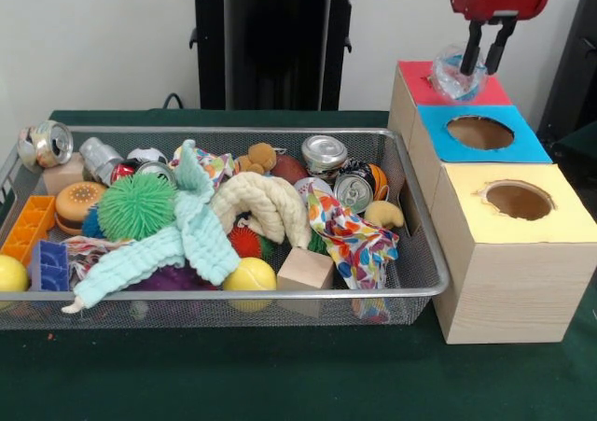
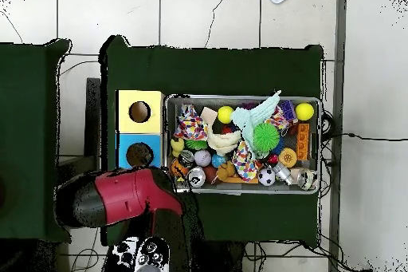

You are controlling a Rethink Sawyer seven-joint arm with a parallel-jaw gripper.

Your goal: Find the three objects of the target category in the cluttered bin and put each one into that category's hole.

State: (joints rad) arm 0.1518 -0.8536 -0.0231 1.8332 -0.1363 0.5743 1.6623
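Note:
My gripper hangs at the top right of the front view, shut on a small clear wrinkled water bottle. It holds the bottle just above the red-topped box. The blue-surround hole is one box nearer the camera, open and empty. The wire-mesh bin lies to the left, piled with clutter. I see another clear bottle in it, at the back left. In the overhead view the red arm covers the gripper and the red box. The blue-surround hole and the bin show there.
The yellow-surround hole tops the nearest box. The bin holds metal cans, a green spiky ball, a mint knitted cloth, yellow balls, a wood block and patterned cloth. The black pedestal stands behind.

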